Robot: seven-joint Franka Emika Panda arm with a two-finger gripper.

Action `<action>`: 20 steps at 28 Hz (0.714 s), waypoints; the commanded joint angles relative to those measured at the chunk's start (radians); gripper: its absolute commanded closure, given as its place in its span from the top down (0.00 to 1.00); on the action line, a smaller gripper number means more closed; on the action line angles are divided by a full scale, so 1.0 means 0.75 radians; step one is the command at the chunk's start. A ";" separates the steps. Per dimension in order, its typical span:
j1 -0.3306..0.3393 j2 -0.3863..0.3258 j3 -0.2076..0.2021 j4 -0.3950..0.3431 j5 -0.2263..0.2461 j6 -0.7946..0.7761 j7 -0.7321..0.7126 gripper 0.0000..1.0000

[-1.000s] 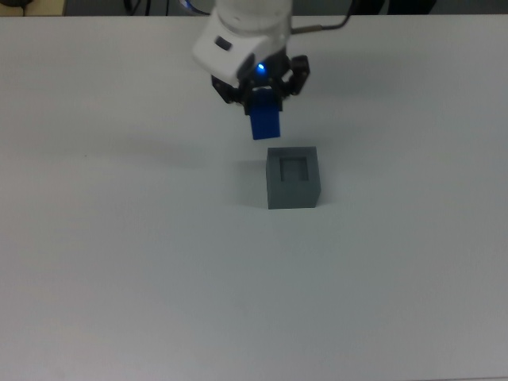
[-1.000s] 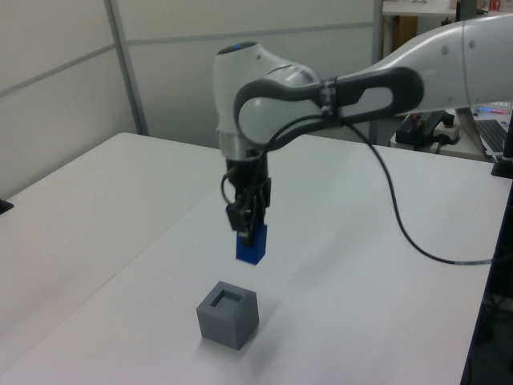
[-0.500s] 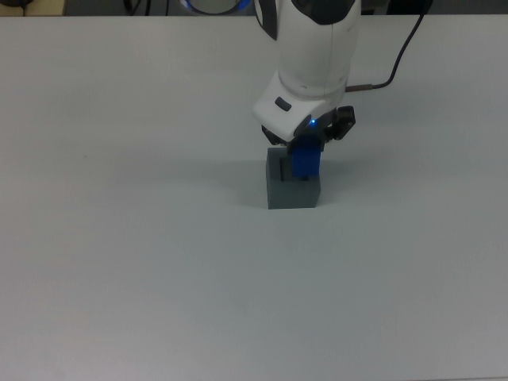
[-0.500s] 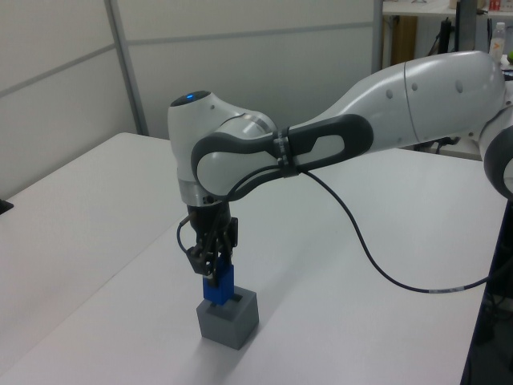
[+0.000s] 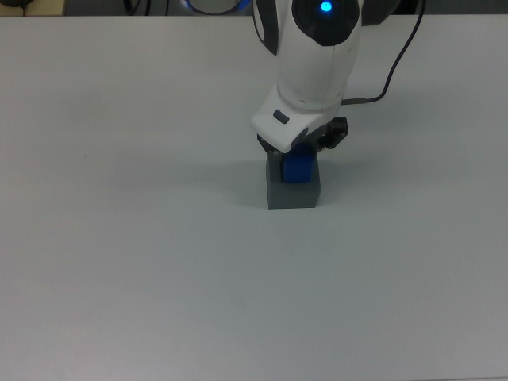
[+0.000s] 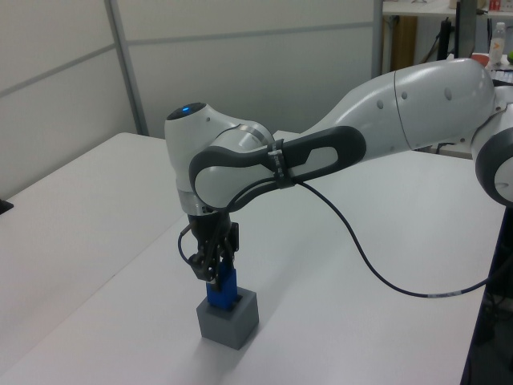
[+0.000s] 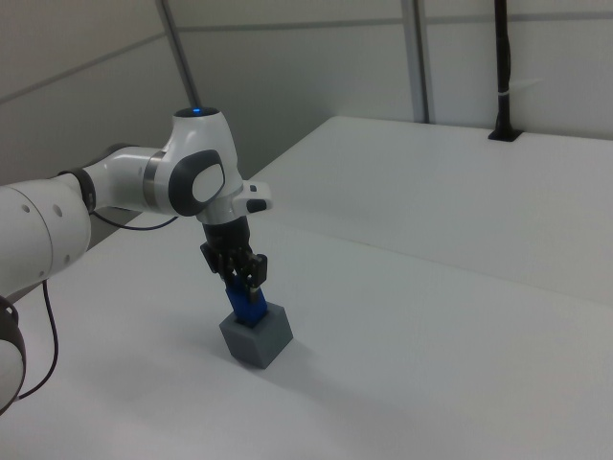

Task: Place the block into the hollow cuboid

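White desk [image 5: 119, 262], bare except for the hollow cuboid [image 5: 294, 193], which sits near the middle, a bit toward the far edge in the top view. My gripper [image 6: 215, 277] is directly over it, fingers clamped on the block [image 6: 219, 290]. Block is upright w/ its lower end at the mouth of the cuboid's top recess; not yet down in it.

Tool [image 7: 246, 292] grips blue block [image 7: 250, 305], upright, not yet sunk in grey hollow cuboid [image 7: 256, 337].
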 commanded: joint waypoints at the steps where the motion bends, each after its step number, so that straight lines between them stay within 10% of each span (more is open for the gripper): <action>1: 0.025 0.013 -0.023 0.017 -0.046 0.009 0.014 0.34; 20: 0.054 0.009 -0.009 -0.028 -0.081 -0.011 0.029 0.34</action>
